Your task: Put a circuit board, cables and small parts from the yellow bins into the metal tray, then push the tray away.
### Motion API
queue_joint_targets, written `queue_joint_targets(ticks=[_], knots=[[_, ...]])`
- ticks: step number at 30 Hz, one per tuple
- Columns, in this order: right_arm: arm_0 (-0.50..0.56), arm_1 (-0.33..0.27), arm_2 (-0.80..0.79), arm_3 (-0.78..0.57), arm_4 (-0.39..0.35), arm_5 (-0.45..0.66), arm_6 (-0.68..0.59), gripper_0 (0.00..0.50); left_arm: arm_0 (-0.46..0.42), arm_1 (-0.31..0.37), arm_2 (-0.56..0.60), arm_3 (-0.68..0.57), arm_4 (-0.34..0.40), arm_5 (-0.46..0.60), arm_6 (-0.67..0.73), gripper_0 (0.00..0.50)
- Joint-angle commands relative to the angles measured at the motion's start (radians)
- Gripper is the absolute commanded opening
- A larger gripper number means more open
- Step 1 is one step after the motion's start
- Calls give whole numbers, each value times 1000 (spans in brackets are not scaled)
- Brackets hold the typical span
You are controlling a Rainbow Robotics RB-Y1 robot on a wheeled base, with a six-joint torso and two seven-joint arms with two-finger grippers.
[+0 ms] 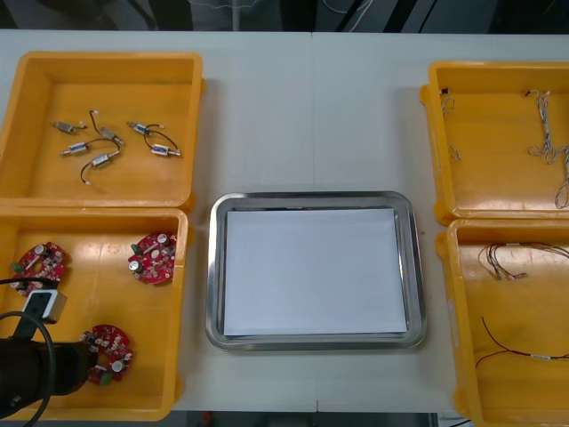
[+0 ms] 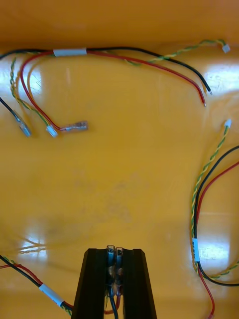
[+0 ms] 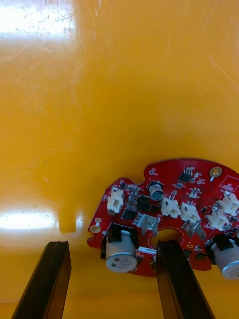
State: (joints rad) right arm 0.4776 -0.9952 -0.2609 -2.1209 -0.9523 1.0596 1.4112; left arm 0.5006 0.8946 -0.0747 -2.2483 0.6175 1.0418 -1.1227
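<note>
Both grippers are low inside yellow bins, one open over a board, one holding a cable.

At the table's near-left corner, the left gripper [image 3: 113,246] is in the near-left bin [image 1: 98,294] with its fingers spread wide. One finger is over the middle hole of a round red circuit board [image 3: 169,214] and the other is clear of its rim. That board lies flat by the bin's near edge, and two more boards [image 1: 153,257] lie toward its far edge. The right gripper [image 2: 114,251] is pinched on the end plugs of a cable [image 2: 113,294] above a bin floor strewn with red, black and yellow loose cables [image 2: 124,52]. The metal tray [image 1: 216,267], white inside, sits mid-table between the bins. Small metal parts [image 1: 116,147] lie in the far-left bin [image 1: 44,107].
</note>
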Motion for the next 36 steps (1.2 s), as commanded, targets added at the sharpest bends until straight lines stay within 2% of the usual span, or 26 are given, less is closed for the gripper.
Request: queue_joint_targets(ticks=[1,12,13,14,15,17,28,31,32,33,34,35,36], knots=[[-51,-36,-29,-22,-16,5,-14,0,30,32,-19,1,-13,-14,-23,500],[-145,-42,-29,15,-25,5,-12,0,26,32,-20,3,-15,-17,-23,500],[-149,-45,-29,19,-22,5,-11,0,26,32,-20,3,-15,-17,-23,458],[-149,-51,-27,24,-17,5,-11,0,26,32,-20,3,-13,-17,-22,334],[-149,-54,-29,29,-16,5,-9,0,26,32,-23,3,-15,-17,-22,156],[-148,-59,-29,33,-16,5,-8,0,23,32,-28,3,-13,-19,-19,0],[-134,-60,-29,50,-16,5,-6,0,19,32,-33,3,-13,-26,-8,0],[-132,-60,-29,50,-11,5,-5,185,19,32,-33,1,-13,-26,-8,0],[-134,-60,-29,50,-8,5,-5,308,18,32,-31,1,-12,-26,-9,0],[-132,-60,-29,50,-6,5,-5,359,19,32,-30,1,-12,-26,-9,0],[-134,-60,-29,50,-3,5,-5,359,18,32,-22,0,-7,-26,-9,0],[-134,-60,-29,52,1,5,-5,500,18,33,-16,0,-1,-26,-12,0],[-136,-60,-29,52,1,5,-6,500,18,32,-13,-2,1,-26,-14,0]])
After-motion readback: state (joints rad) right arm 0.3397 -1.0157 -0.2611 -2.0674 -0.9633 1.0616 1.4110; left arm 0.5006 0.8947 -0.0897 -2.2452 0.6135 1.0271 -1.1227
